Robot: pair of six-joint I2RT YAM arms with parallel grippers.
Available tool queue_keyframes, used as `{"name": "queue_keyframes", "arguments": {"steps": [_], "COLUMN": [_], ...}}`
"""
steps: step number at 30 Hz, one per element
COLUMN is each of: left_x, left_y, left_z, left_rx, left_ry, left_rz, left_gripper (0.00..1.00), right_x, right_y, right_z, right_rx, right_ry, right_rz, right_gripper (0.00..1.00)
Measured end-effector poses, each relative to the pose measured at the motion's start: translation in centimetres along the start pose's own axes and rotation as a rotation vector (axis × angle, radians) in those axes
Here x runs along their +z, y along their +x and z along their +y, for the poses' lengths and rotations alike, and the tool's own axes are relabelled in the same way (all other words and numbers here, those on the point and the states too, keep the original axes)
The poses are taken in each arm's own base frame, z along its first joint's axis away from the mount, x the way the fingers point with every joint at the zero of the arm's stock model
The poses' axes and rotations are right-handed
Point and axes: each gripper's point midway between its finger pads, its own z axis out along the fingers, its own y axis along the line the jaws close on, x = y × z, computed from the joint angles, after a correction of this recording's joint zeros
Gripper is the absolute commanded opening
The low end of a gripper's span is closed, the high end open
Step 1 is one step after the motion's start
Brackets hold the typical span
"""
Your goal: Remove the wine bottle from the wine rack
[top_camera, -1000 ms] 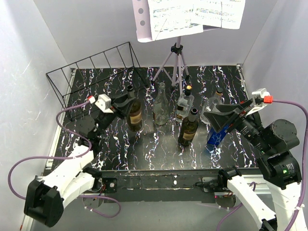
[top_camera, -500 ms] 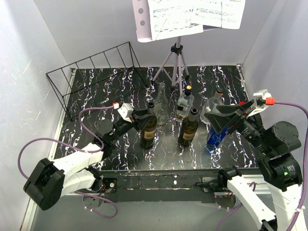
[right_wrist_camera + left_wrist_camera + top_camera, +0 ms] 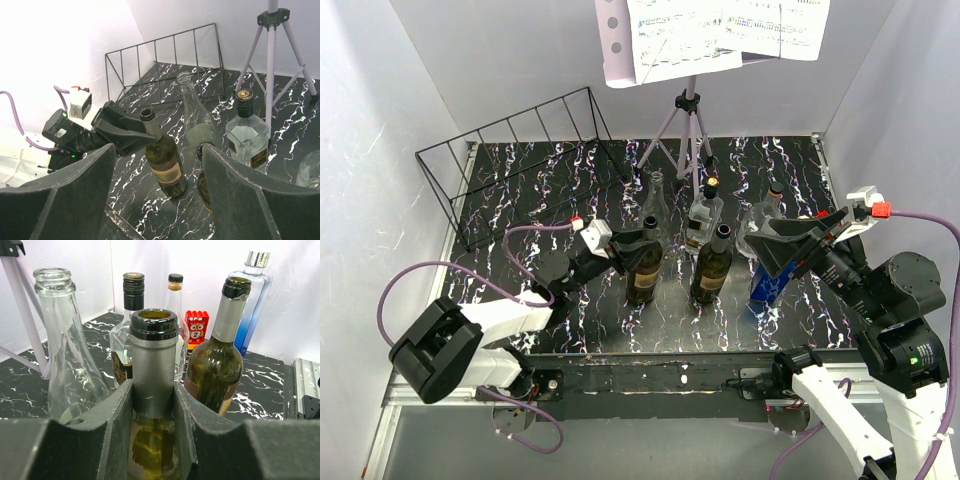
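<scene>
The wine bottle (image 3: 642,270) is upright near the middle of the tabletop (image 3: 520,215), toward the near edge, with the left jaws clamped on its neck. A dark bottle (image 3: 711,268) stands just beside it, and a clear bottle (image 3: 655,218) stands behind. The wire rack (image 3: 520,150) sits at the far left corner, well apart. The right jaws gape wide near the right edge.

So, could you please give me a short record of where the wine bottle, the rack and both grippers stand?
Rack: wide black wire wine rack, back left, no bottle in it
Bottle: dark green glass wine bottle, upright, off the rack
Left gripper: shut on the bottle's neck
Right gripper: open, holding nothing, by the blue glass bottle
</scene>
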Motion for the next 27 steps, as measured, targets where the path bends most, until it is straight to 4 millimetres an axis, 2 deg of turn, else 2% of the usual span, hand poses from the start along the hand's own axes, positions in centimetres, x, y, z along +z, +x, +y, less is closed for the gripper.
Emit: {"name": "queue_keyframes", "arguments": {"steps": [11, 12, 14, 15, 17, 18, 19, 23, 27], "left_x": [2.0, 2.0, 2.0, 2.0, 2.0, 2.0, 2.0, 1.6, 0.9], "left_y": [0.4, 0.5, 0.4, 0.3, 0.1, -0.4, -1.0, -4.1, -6.5], "left_z": [-1.1, -1.1, -1.1, -1.0, -0.9, -0.9, -0.9, -1.3, -1.3], "left_rx": [0.000, -0.001, 0.004, 0.007, 0.015, 0.023, 0.030, 0.060, 0.082], "left_ry": [0.037, 0.035, 0.031, 0.029, 0.024, 0.022, 0.021, 0.021, 0.005], "left_rz": [-0.034, -0.032, -0.037, -0.040, -0.046, -0.059, -0.076, -0.145, -0.193], "left_gripper": [0.00, 0.03, 0.34, 0.45, 0.60, 0.81, 0.89, 0.98, 0.98], "right_x": [0.0, 0.0, 0.0, 0.0, 0.0, -0.1, -0.1, -0.4, -0.8], "right_y": [0.0, 0.0, 0.0, 0.0, 0.2, 0.4, 0.6, 1.4, 1.6], "right_z": [-0.2, -0.2, -0.3, -0.3, -0.4, -0.4, -0.5, -0.8, -1.0], "right_rx": [0.000, 0.001, 0.001, 0.002, 0.005, 0.008, 0.011, 0.020, 0.021], "right_ry": [0.009, 0.011, 0.015, 0.016, 0.020, 0.023, 0.026, 0.046, 0.064], "right_rz": [-0.002, -0.003, -0.003, -0.001, 0.007, 0.014, 0.021, 0.059, 0.072], "right_gripper": [0.77, 0.77, 0.77, 0.77, 0.78, 0.79, 0.79, 0.79, 0.79]}}
